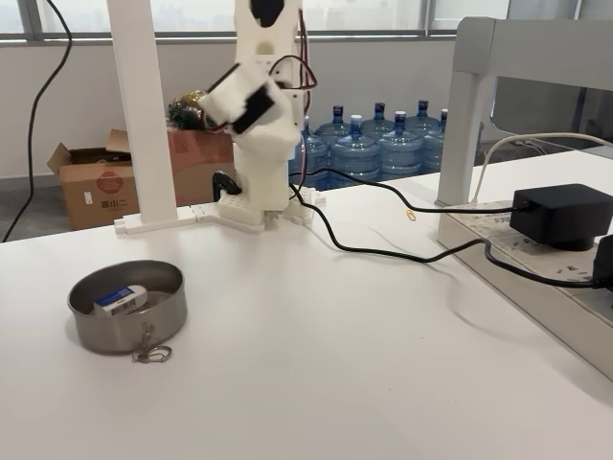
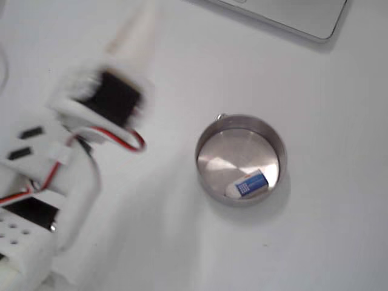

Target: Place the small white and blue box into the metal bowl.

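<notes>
The small white and blue box lies inside the metal bowl, leaning against the wall on its near side. In the view from above, the box rests at the lower right of the bowl's floor. A chain and clasp hang at the rim. The white arm is folded up over its base at the back of the table. Its gripper is raised well away from the bowl and is blurred. Nothing can be made out between its fingers.
A black cable runs across the table to a black adapter on a power strip at the right. A white post stands at the back left. Water bottles and a cardboard box sit beyond the table.
</notes>
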`<state>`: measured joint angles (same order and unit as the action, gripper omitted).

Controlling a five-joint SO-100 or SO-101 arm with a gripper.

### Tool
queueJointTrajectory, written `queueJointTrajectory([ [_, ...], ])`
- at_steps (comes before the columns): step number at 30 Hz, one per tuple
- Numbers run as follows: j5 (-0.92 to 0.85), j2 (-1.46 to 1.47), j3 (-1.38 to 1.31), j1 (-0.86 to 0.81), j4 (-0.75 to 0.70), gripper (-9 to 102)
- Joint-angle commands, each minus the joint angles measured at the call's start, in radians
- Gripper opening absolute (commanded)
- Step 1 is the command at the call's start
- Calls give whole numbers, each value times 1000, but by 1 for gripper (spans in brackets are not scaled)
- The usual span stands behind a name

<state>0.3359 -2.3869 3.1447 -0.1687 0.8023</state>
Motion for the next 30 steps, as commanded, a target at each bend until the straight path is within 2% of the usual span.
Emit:
queueJointTrajectory([
  [1, -523, 21, 66, 272, -29, 2],
  [3, -618, 49, 66, 362, -89, 3],
  [6, -538, -41, 66, 431, -273, 3],
  [12, -238, -525, 81, 423, -911, 3],
  [16, -210, -838, 81, 423, -1342, 3],
  [20, -210, -1086, 72, 426, -1681, 2],
  [24, -207, -1118, 72, 426, -1836, 2],
  [30, -207, -1118, 72, 428, -1852, 2],
])
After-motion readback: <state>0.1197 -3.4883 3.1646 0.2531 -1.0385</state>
